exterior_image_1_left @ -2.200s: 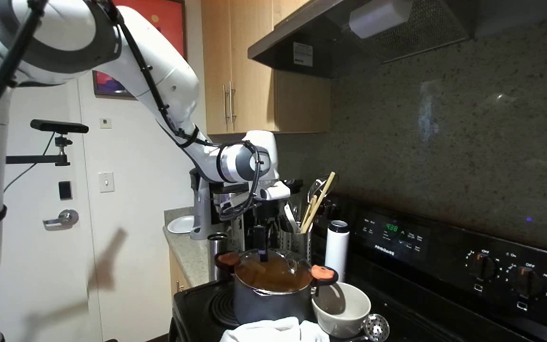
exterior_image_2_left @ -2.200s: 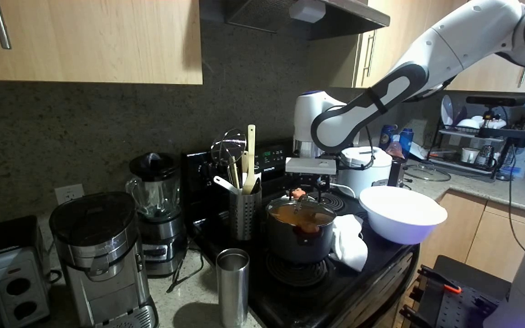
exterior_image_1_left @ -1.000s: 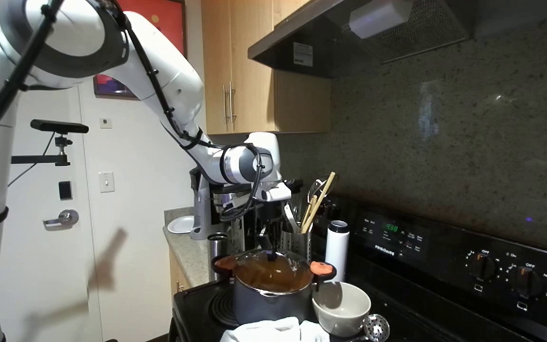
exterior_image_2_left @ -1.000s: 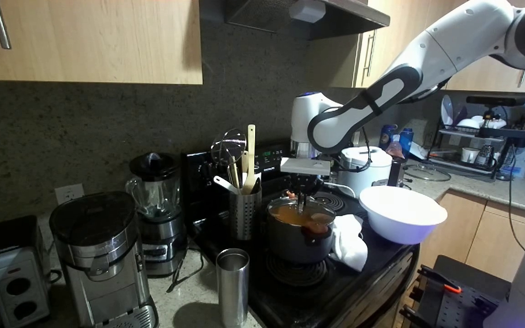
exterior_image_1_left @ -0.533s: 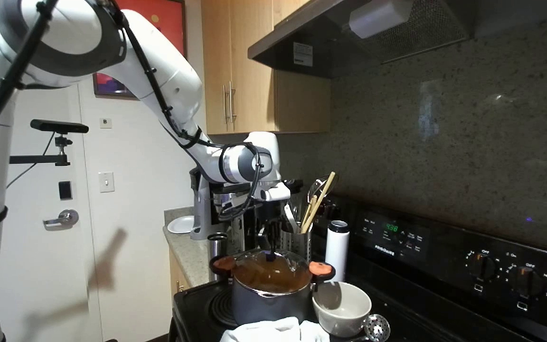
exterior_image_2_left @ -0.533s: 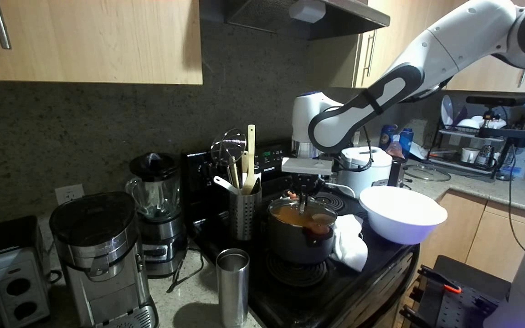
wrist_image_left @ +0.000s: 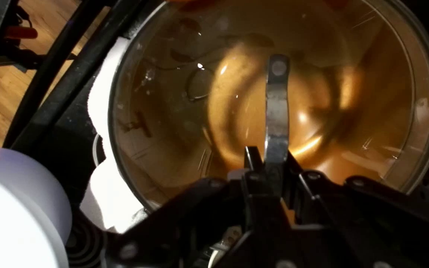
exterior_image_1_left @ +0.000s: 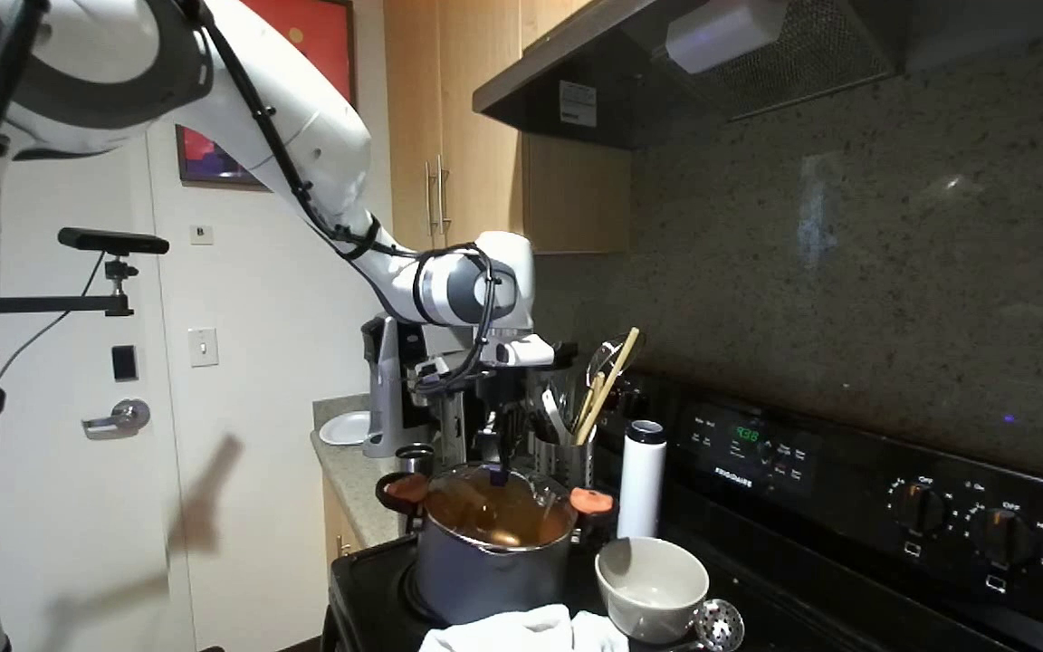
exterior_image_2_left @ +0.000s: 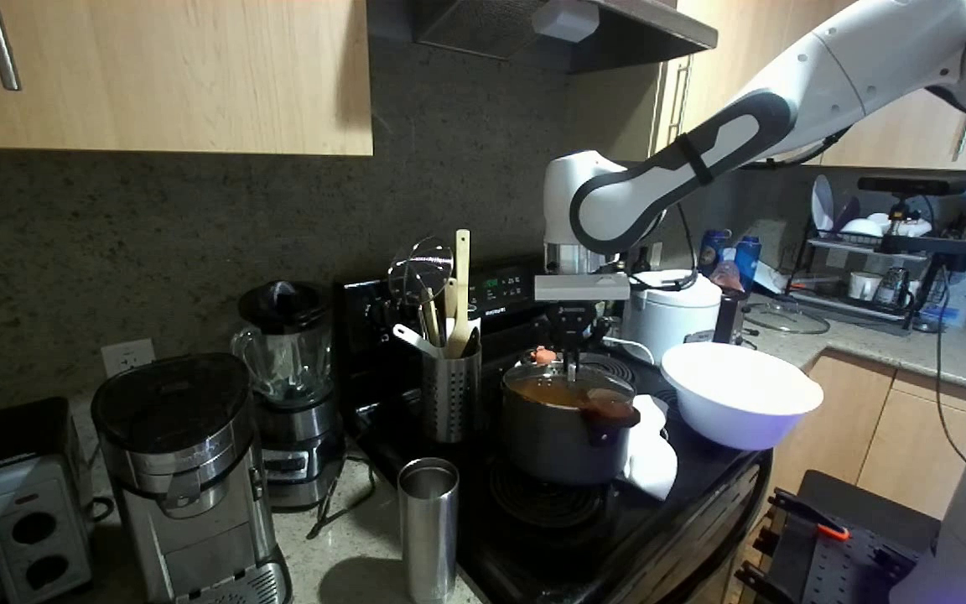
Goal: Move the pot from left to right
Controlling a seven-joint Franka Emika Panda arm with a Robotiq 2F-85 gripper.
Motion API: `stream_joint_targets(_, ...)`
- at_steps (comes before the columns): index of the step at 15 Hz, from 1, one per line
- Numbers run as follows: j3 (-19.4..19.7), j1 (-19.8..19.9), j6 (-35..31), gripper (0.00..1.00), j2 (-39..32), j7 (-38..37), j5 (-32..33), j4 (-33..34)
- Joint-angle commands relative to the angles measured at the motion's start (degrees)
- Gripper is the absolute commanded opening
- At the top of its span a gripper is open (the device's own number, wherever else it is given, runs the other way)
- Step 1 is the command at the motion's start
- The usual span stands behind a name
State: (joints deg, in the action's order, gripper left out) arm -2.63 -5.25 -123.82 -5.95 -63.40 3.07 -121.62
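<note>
In an exterior view, clock from the pot (exterior_image_2_left: pixel 563 445), left to right. Silver black-topped appliance (exterior_image_2_left: pixel 185 486) at 9 o'clock on the worktop (exterior_image_2_left: pixel 340 545). Blender (exterior_image_2_left: pixel 294 369), also 9, nearer. Steel tumbler (exterior_image_2_left: pixel 431 537) upright at 8. Perforated utensil holder (exterior_image_2_left: pixel 448 407) between 9 and 10, wooden and metal tools (exterior_image_2_left: pixel 461 285) sticking up. Then the pot: dark grey, upright, over the stove (exterior_image_2_left: pixel 646 516); coil burner (exterior_image_2_left: pixel 542 510) shows at 6 to 7, can't tell if the base touches it. Glass lid (wrist_image_left: pixel 177 123) on, orange-brown inside seen through it. Gripper (wrist_image_left: pixel 272 160) at 12, pointing down, jaws pinching the metal lid handle (wrist_image_left: pixel 277 111) from both sides, wrist view. White towel (exterior_image_2_left: pixel 652 460) just beside the pot at 3 to 4, partly hidden behind it. Rice cooker (exterior_image_2_left: pixel 669 315) between 1 and 2. Big white bowl (exterior_image_2_left: pixel 739 398) at 3, apart from the pot. Arm (exterior_image_2_left: pixel 835 75) slants down from between 1 and 2. Dish rack (exterior_image_2_left: pixel 843 312) well off at 2.

In an exterior view, same order: orange-topped side handles (exterior_image_1_left: pixel 592 501) at 10 and 2, white bottle (exterior_image_1_left: pixel 641 493) with black cap (exterior_image_1_left: pixel 645 433) at 2, small off-white bowl (exterior_image_1_left: pixel 653 593) at 3 just beside the pot, slotted spoon (exterior_image_1_left: pixel 719 625) between 3 and 4, farther out.
</note>
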Motion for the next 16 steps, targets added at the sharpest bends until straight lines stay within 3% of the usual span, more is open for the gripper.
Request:
stream_joint_targets(1,0.2,0.45,6.48,0.08,5.42,3.07,-0.28,2.61)
stream_joint_targets(7,1.65,2.6,11.28,0.08,6.7,3.13,2.45,7.71)
stream_joint_targets(16,6.43,7.59,17.24,0.08,0.71,6.86,3.12,21.36)
